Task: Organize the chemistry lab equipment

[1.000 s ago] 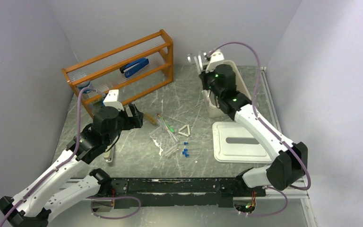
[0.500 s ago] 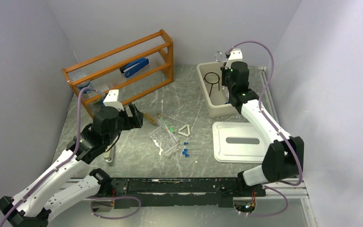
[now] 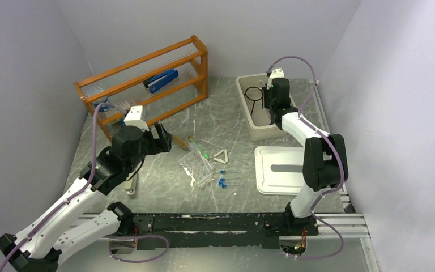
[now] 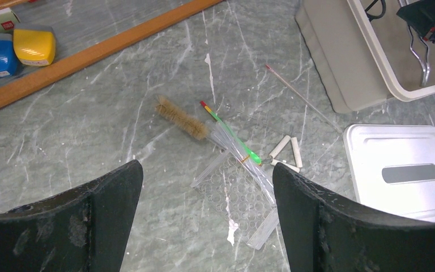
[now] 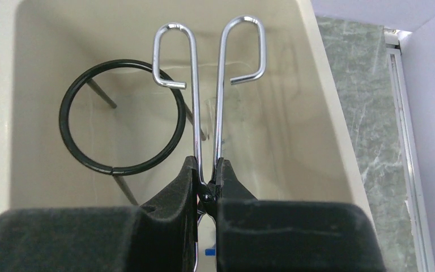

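Note:
My right gripper [image 5: 207, 170] is shut on the metal tweezers [image 5: 218, 85] and holds them over the beige bin [image 5: 317, 113]. The black wire ring stand [image 5: 71, 127] stands inside the bin. In the top view this gripper [image 3: 269, 103] points down into the bin [image 3: 248, 122]. My left gripper [image 4: 207, 167] is open and empty above the table, near the clear tube rack [image 4: 243, 195]. A bundle of thin rods [image 4: 235, 139], a white triangle [image 4: 286, 154] and a bristle brush [image 4: 181, 118] lie beside the rack. Blue-capped tubes [image 3: 222, 182] lie just to the right of it.
A white lid [image 3: 286, 170] lies flat in front of the bin. A wooden shelf [image 3: 147, 62] with a blue stapler [image 3: 161, 80] stands at the back left. A single thin rod [image 4: 303, 99] lies near the bin. A beige bar [image 3: 130, 184] lies under my left arm.
My right arm swung from the bin's back-left corner to over the bin and lowered the tweezers toward it. The left arm has not moved.

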`<state>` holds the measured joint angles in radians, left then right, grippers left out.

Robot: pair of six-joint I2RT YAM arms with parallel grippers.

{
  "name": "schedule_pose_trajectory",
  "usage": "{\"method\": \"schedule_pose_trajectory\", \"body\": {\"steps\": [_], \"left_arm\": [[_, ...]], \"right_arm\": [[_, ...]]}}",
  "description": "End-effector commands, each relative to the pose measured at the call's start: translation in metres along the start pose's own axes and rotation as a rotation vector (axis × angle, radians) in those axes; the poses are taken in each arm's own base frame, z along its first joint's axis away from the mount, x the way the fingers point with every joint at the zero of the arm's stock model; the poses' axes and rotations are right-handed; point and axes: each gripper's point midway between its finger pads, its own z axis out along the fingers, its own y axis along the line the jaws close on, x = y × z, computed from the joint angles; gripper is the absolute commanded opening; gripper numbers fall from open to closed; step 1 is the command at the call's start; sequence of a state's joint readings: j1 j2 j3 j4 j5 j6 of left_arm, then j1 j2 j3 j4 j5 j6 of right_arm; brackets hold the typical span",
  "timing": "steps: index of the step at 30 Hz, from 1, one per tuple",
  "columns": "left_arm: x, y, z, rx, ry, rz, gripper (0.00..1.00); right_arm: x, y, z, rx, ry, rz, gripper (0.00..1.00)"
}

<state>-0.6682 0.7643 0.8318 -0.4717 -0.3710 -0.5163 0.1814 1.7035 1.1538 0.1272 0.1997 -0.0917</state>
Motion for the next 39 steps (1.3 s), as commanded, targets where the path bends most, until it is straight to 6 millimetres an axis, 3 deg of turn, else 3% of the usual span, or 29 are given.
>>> {"method": "schedule_pose_trajectory", "body": {"steps": [1, 9, 19, 25, 29, 32, 35, 39], "left_arm": [[-0.012, -0.002, -0.003, -0.006, -0.021, -0.012, 0.88], [-0.008, -0.001, -0.002, -0.011, -0.003, -0.015, 0.88], [-0.005, -0.002, 0.001, -0.014, 0.011, -0.015, 0.87], [-0.002, -0.002, 0.002, -0.011, 0.021, -0.020, 0.87], [0.001, -0.002, 0.003, -0.013, 0.029, -0.018, 0.86], [0.001, -0.001, 0.004, -0.017, 0.030, -0.015, 0.87], [0.000, -0.003, 0.005, -0.016, 0.030, -0.010, 0.87], [-0.002, -0.003, 0.005, -0.016, 0.029, -0.002, 0.87]], "right_arm": [[-0.024, -0.012, 0.013, 0.027, -0.092, 0.031, 0.00], [-0.010, -0.025, 0.032, 0.029, -0.070, 0.042, 0.00], [0.037, -0.019, 0.058, -0.031, 0.005, -0.019, 0.00], [0.053, -0.019, 0.066, -0.037, 0.039, -0.033, 0.00], [0.057, -0.018, 0.066, -0.038, 0.049, -0.027, 0.09], [0.055, -0.021, 0.062, -0.024, 0.046, -0.010, 0.23], [0.046, -0.022, 0.056, -0.019, 0.036, 0.016, 0.32], [0.027, -0.025, 0.041, -0.017, 0.007, 0.057, 0.36]]}}
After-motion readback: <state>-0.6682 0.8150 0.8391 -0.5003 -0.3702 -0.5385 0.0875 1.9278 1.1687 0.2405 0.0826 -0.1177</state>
